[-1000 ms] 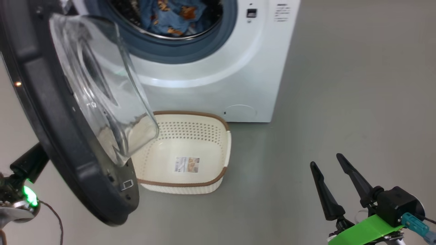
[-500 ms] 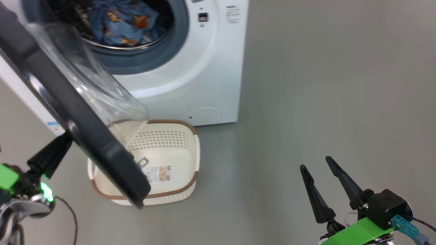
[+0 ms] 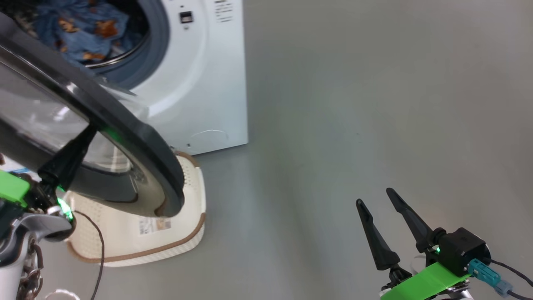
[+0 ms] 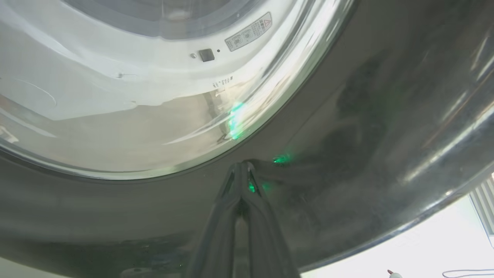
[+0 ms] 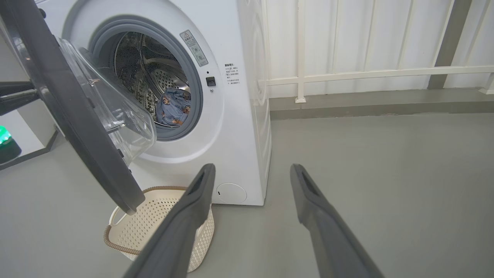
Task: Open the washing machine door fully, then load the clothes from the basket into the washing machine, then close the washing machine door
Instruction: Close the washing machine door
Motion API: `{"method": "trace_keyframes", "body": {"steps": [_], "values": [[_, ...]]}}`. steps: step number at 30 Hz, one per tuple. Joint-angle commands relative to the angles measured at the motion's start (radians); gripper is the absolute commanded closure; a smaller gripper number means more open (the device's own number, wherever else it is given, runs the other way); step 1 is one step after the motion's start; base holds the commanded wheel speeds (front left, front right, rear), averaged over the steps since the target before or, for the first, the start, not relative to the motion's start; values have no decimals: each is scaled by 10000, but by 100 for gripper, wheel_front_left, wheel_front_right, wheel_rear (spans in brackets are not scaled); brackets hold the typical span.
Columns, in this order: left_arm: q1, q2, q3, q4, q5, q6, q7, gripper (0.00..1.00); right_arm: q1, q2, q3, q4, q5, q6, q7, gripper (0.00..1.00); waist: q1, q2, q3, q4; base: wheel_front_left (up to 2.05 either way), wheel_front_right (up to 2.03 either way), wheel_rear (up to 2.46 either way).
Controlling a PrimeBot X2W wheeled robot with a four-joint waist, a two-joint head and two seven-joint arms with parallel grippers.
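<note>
Washing machine door [image 3: 133, 141] stands partly swung, hanging at a slant between us and the drum mouth of the washing machine [image 3: 208, 83], its lower edge over the basket [image 3: 200, 216], whose visible part looks empty. The clothes [image 3: 79, 33] lie inside the drum. Our left end effector [image 4: 241, 170] has its fingers pressed together with nothing between them. Its tips touch the door's glossy outer face just beside the rim of the glass window, so the door lies straight ahead of it and the machine beyond. Our right end effector [image 3: 375, 196] is spread wide and empty, well apart over bare floor. We judge the left arm the one placed to push the door to, along its fingers' own line toward the opening.
</note>
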Motion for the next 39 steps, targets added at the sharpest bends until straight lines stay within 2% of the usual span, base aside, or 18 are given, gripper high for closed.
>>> {"method": "trace_keyframes", "body": {"steps": [1, 10, 18, 22, 31, 32, 33, 34, 39], "values": [[-607, 320, 377, -83, 103, -214, -53, 100, -358, 18, 301, -190, 56, 87, -107, 0, 0, -1, 52, -345, 0, 0, 0], [-1125, 146, 526, 621, 133, -494, -265, 100, -394, 59, 261, -67, 89, 87, -209, 0, 0, -1, 85, -605, 0, 0, 0], [-1050, 127, 672, 840, 80, -735, -225, 100, -361, 78, 230, -48, 53, 87, -207, 0, 0, -1, 35, -438, 0, 0, 0], [-766, 139, 880, 671, 45, -903, -313, 100, -336, 81, 184, -72, 29, 87, -217, 0, 0, -1, 64, -272, 0, 0, 0], [494, -80, 2027, -459, -175, -1185, -1092, 100, -244, 92, 71, -86, -10, 87, -253, 0, 0, -1, 15, 75, 0, 0, 0], [665, -163, 2166, -623, -173, -1198, -1237, 78, -230, 97, 58, -86, -11, 87, -257, 0, 0, -1, 14, 111, 0, 0, 0], [859, -199, 2279, -808, -35, -1209, -1429, 50, -226, 102, 48, -85, -9, 87, -262, 0, 0, -1, 12, 141, 0, 0, 0], [1033, -282, 2428, -975, 103, -1218, -1701, 0, -221, 106, 25, -81, -8, 87, -268, 0, 0, -1, -2, 185, 0, 0, 0], [1718, -809, 3063, -1981, 831, -1234, -2984, 0, -251, 87, 138, -77, -12, 87, -270, 0, 0, -1, 4, 378, 0, 0, 0]]}}
